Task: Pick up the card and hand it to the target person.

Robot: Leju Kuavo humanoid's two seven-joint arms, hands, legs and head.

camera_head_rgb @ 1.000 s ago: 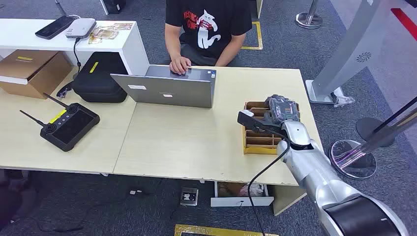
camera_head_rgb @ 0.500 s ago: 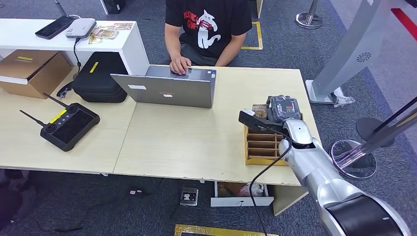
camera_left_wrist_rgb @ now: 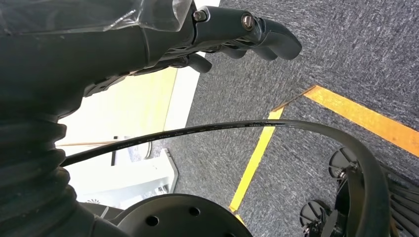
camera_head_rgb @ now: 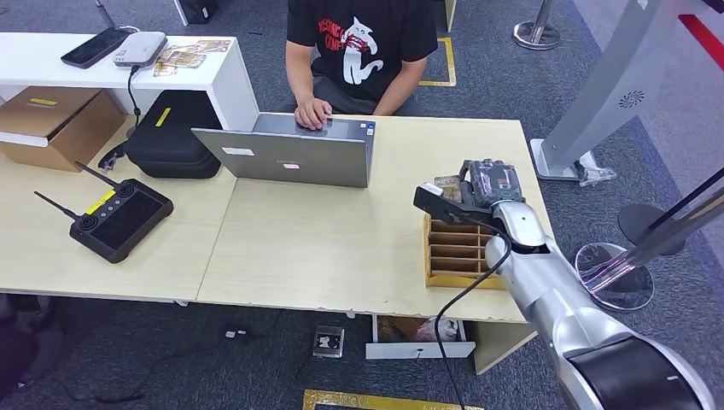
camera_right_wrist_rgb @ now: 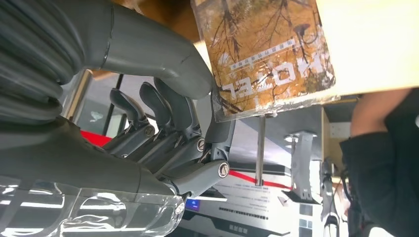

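— Holding anything, that right hand [camera_head_rgb: 488,190]?

— Yes. It pinches the card [camera_right_wrist_rgb: 267,54] between its thick grey thumb [camera_right_wrist_rgb: 163,54] and the darker fingers [camera_right_wrist_rgb: 197,131]; the right wrist view shows the card's edge caught there, a brown printed face in a clear sleeve, the rest sticking out free.

— And where is the card, taking the wooden organizer [camera_head_rgb: 457,253] as the mark?

— Just above the organizer's far end, lifted clear of the slots. In the head view the card [camera_head_rgb: 447,185] shows as a small brownish patch beside the hand, on the side toward the laptop [camera_head_rgb: 290,155].

— The organizer itself?

— It sits on the light wooden desk [camera_head_rgb: 324,248] near the desk's right edge, its dividers in a row, with the silver right arm reaching over it.

— The person?

— A person in a black printed shirt [camera_head_rgb: 363,38] sits at the far side of the desk, well apart from the organizer, one hand resting on the laptop's keyboard.

— The left hand [camera_left_wrist_rgb: 232,34]?

— It hangs over grey carpet with a yellow floor line [camera_left_wrist_rgb: 257,158], fingers stretched out nearly straight, nothing in them.

— Anything else?

— A black remote controller [camera_head_rgb: 119,218] with antennas lies far to the left of the organizer.
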